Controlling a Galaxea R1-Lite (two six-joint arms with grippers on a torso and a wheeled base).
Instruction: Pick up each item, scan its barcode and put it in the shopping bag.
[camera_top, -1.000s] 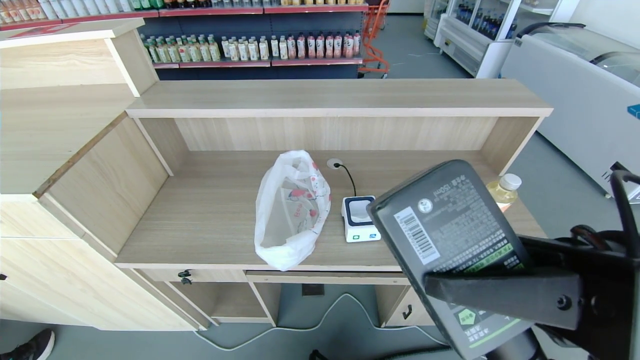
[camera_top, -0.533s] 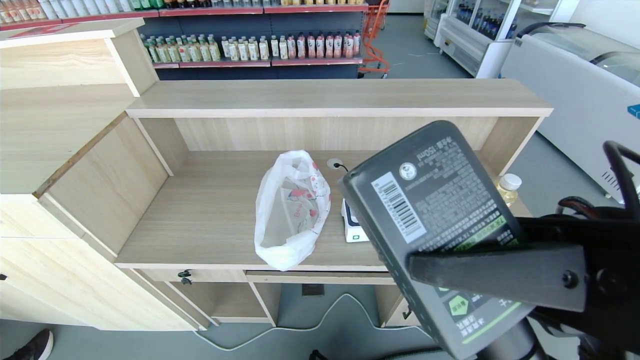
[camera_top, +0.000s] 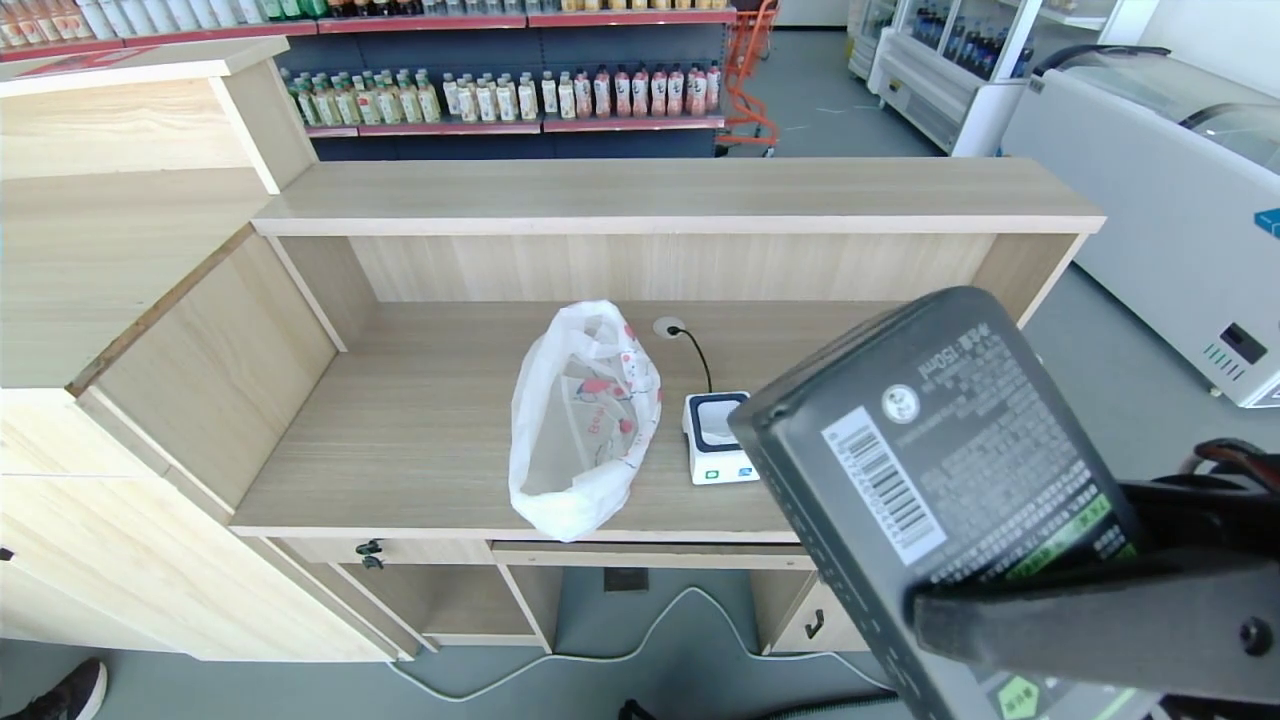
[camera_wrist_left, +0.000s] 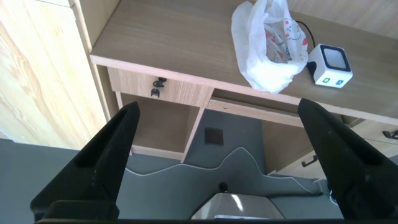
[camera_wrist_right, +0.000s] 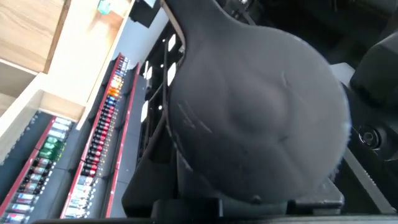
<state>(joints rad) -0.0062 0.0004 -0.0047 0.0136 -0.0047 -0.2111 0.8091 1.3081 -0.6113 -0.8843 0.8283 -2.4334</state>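
A dark grey flat bottle (camera_top: 950, 480) with a white barcode label fills the lower right of the head view, close to the camera. My right gripper (camera_top: 1000, 620) is shut on it, one black finger lying across its lower part; in the right wrist view its dark rounded body (camera_wrist_right: 261, 118) sits close up. The white shopping bag (camera_top: 585, 420) lies open on the counter, with the small white scanner (camera_top: 718, 437) just to its right. My left gripper (camera_wrist_left: 217, 168) is open and holds nothing, in front of the counter's edge above the floor; the bag (camera_wrist_left: 267, 43) and scanner (camera_wrist_left: 333, 65) lie beyond it.
The wooden counter (camera_top: 420, 430) has a raised back ledge (camera_top: 680, 195) and a side wall on the left. The scanner's black cable (camera_top: 695, 355) runs to a hole at the back. Drink shelves stand behind, freezers at the right.
The held bottle first swung up and left over the scanner, then came back right and lower, closer to the camera. It now hides the yellow bottle seen at the counter's right end.
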